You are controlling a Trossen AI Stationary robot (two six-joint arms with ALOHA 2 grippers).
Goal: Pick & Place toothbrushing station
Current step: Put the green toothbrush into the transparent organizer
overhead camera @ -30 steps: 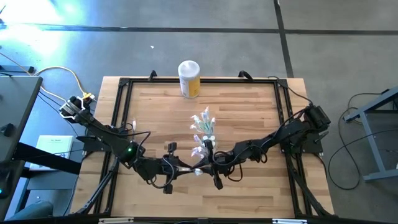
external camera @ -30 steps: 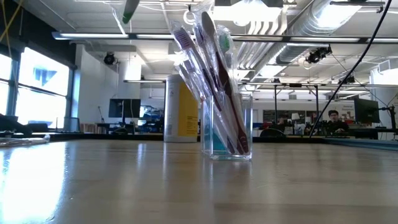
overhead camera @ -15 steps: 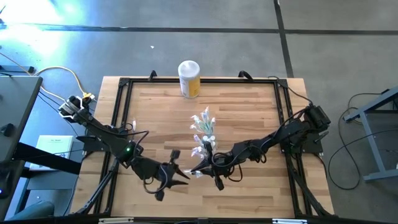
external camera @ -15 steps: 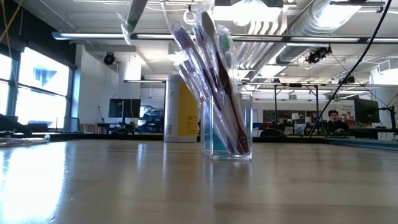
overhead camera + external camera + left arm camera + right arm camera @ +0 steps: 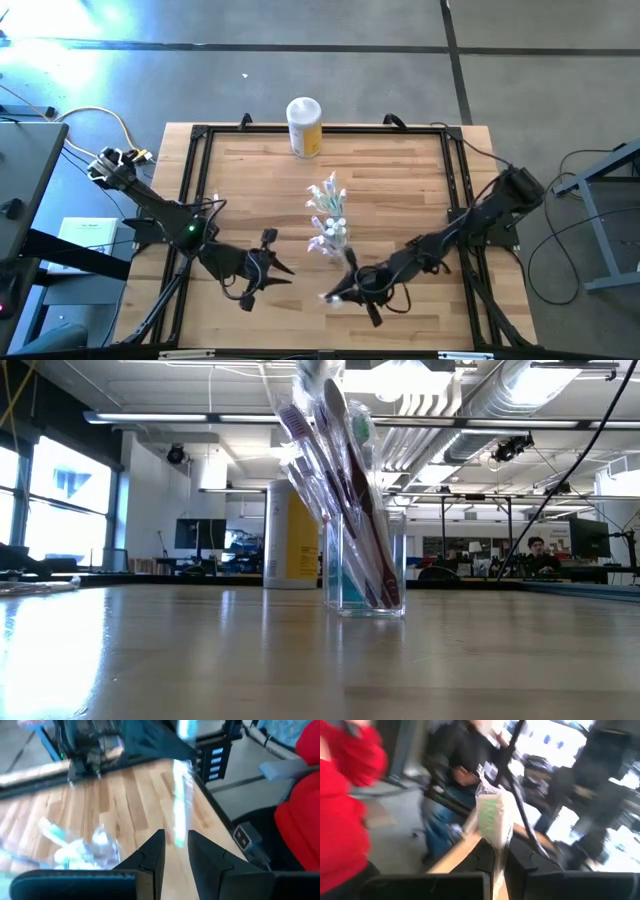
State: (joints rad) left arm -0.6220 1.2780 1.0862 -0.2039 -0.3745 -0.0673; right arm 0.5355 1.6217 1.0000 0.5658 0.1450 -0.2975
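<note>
A clear cup (image 5: pixel 333 236) stands upright on the wooden table near its middle, with several clear toothbrushes leaning in it. It also shows in the low view (image 5: pixel 365 575). My right gripper (image 5: pixel 340 296) is near the table's near edge, in front of the cup, shut on one wrapped toothbrush with green accents (image 5: pixel 492 817). That toothbrush also shows in the left wrist view (image 5: pixel 181 800). My left gripper (image 5: pixel 283 268) is open and empty, left of the right gripper and pointing toward it. My right gripper pinches one end of the wrapped toothbrush (image 5: pixel 496 847) between its two fingers. The rest of the toothbrush sticks out forward past the fingertips, along the fingers. In the high view its free end (image 5: pixel 328 297) points toward the table's left.
A yellow canister with a white lid (image 5: pixel 304 126) stands at the far edge, behind the cup (image 5: pixel 290 535). A black frame (image 5: pixel 195 180) borders the table. A person in red (image 5: pixel 300 820) is close to the table's near side.
My left gripper has drawn back toward the table's left, away from the toothbrush, which stays with my right gripper. My right gripper has carried the toothbrush toward the near edge, away from the cup. The toothbrush tip has left the low view.
</note>
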